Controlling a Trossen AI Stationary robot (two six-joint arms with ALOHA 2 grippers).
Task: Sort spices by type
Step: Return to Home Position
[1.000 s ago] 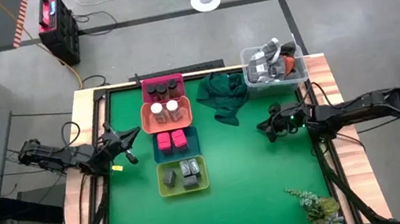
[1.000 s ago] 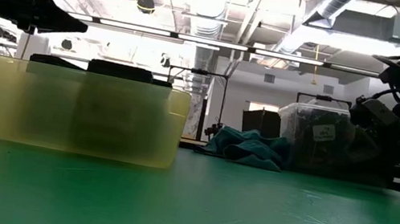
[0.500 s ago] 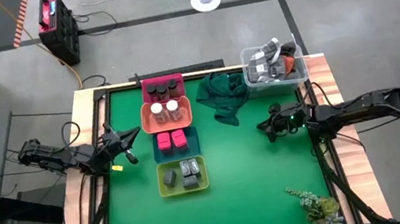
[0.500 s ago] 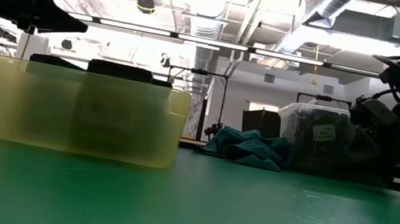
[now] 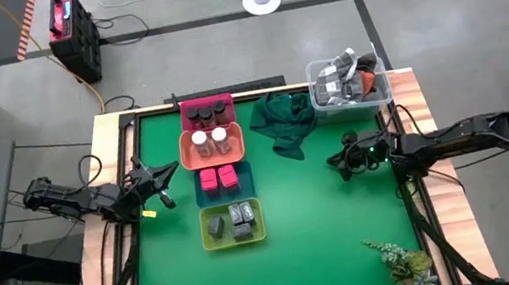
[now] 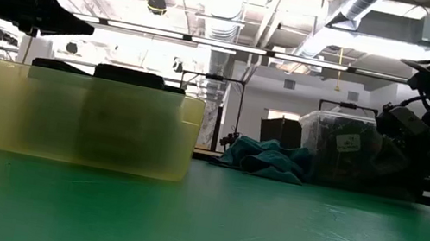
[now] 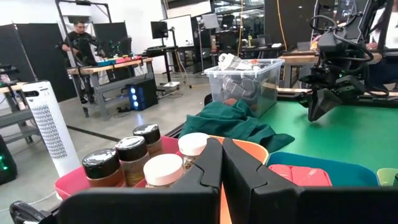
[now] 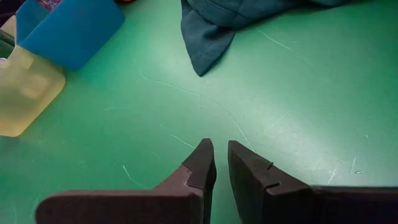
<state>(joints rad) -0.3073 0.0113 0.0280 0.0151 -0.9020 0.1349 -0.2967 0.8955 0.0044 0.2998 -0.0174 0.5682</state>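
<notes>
- The left end effector [image 7: 222,144] was closed, its two fingers pressed together and empty. It was held above the bench [image 5: 329,232] near that arm's own edge.
- The right end effector [image 8: 219,147] was slightly open and gripped nothing. It hung low over bare green surface.
- Ahead and to the left of the left end effector stood the dark round jars [image 7: 118,163] in a pink tray [image 7: 68,183].
- Beside them, the white-capped jars [image 7: 163,171] stood in an orange tray [image 7: 256,149].
- Next along lay the pink-red packets [image 7: 298,175] in a blue tray [image 7: 329,165].
- Farthest along, the dark grey boxes [image 5: 234,220] lay in a yellow tray [image 6: 84,120].
- The four trays formed one row between the two end effectors, with its long axis running across the left one's pointing direction.
- The left arm was clearly the nearer to the row, and the right end effector sat well apart from it.
- Each type appeared to have its own tray and no spice lay loose, so the sorting looked finished.
- A retreat would best draw the left fingers straight back from the row rather than sideways along it.
- Beyond the jars lay a dark green cloth [image 7: 236,121], with a clear bin [image 7: 249,81] past it. The right arm showed farther off.
- In the low view the yellow tray's wall left the boxes as dim dark shapes and blocked the other trays.
- The left wrist view caught only a sliver of the yellow tray.
- The clear bin's contents could not be made out.
</notes>
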